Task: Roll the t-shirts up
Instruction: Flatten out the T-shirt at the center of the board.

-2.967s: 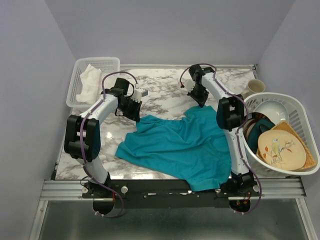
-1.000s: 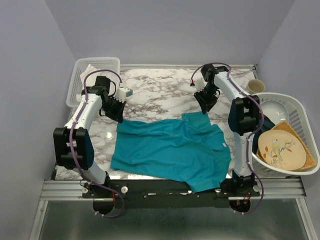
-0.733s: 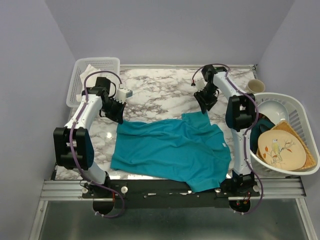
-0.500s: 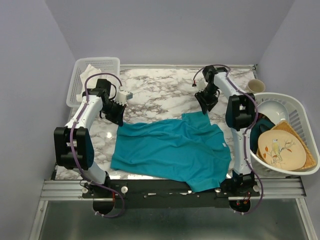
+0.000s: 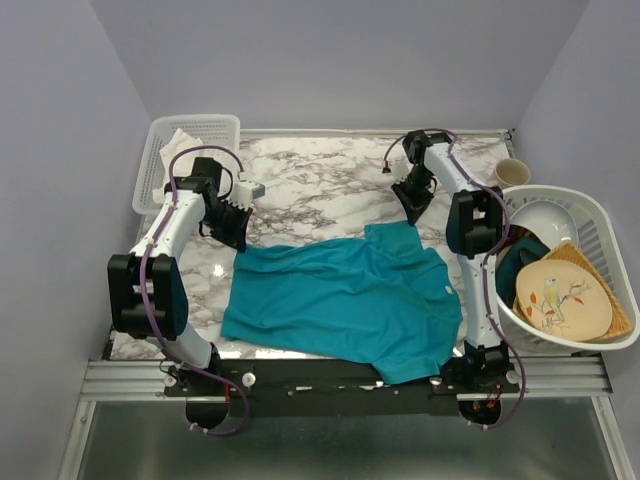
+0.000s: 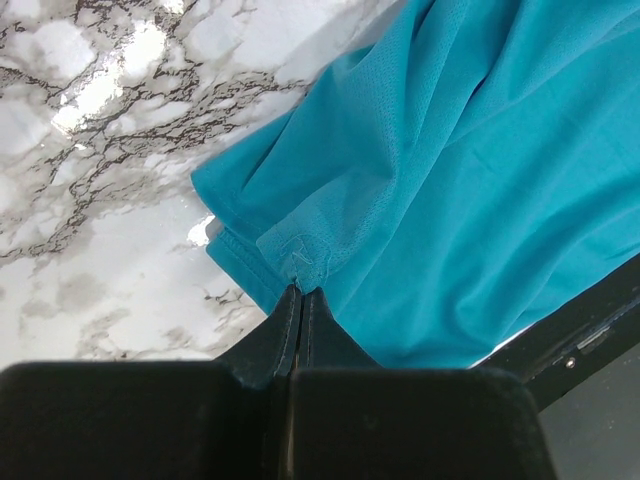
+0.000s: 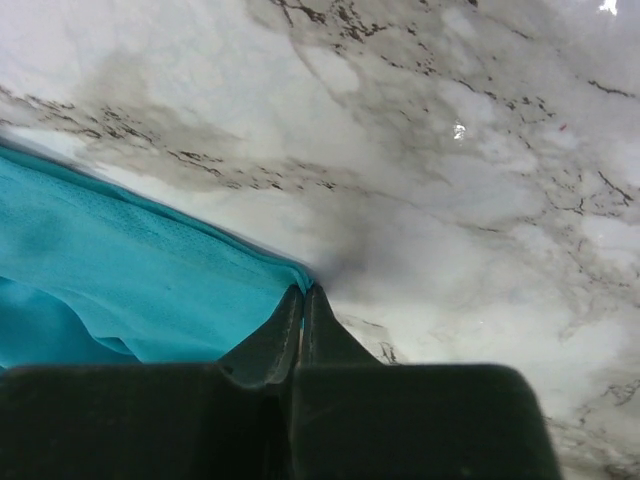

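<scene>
Left gripper: fingers pressed together, pinching a small pucker of fabric at the hem corner of the t-shirt. Right gripper: fingers also pressed together, tips right at the shirt's far-right corner where the fabric edge meets the marble. Can't tell if any cloth is actually caught between them.

Scene, big to small:
- Counter: white marble with dark veining, both arms reaching out over it.
- T-shirt: teal, spread mostly flat across the near half of the counter, some wrinkles and a fold ridge running through the middle. Left gripper at its far-left corner, right gripper at its far-right corner, near edge by the arm bases.
- Large white basket: off the right side, holding a bird-print plate and a white bowl.
- Small white basket: far-left corner, with a white cloth inside.
- Mug: cream, far right, just behind the large basket.
</scene>
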